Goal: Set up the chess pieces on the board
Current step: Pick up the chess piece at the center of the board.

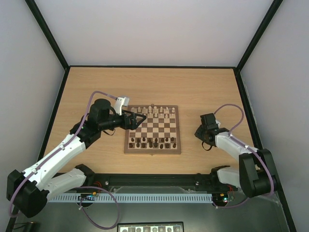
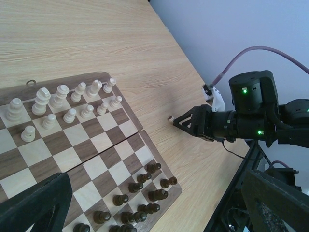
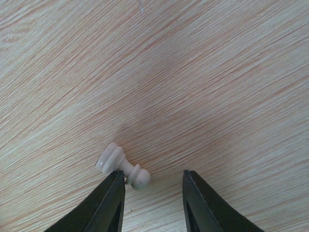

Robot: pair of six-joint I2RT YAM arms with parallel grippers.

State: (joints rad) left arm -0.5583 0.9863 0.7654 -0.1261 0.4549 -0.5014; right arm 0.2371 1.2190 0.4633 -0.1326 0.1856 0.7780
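The board (image 1: 152,151) lies mid-table. Cream chess pieces (image 1: 154,112) stand in its two far rows, also seen in the left wrist view (image 2: 63,104). One cream pawn (image 3: 123,166) lies on its side on the bare table right of the board. My right gripper (image 3: 152,176) is low over it and open. The pawn's stem is against the left finger (image 3: 108,203) and its head pokes into the gap. The right finger (image 3: 203,203) is well clear of it. My left gripper (image 1: 140,119) hovers wide open over the board's left edge, holding nothing.
Dark brown chessmen (image 1: 154,142) fill the board's two near rows, also seen in the left wrist view (image 2: 140,193). Black frame posts and white walls close in the table on three sides. The right arm's purple cable (image 1: 231,113) loops above its wrist.
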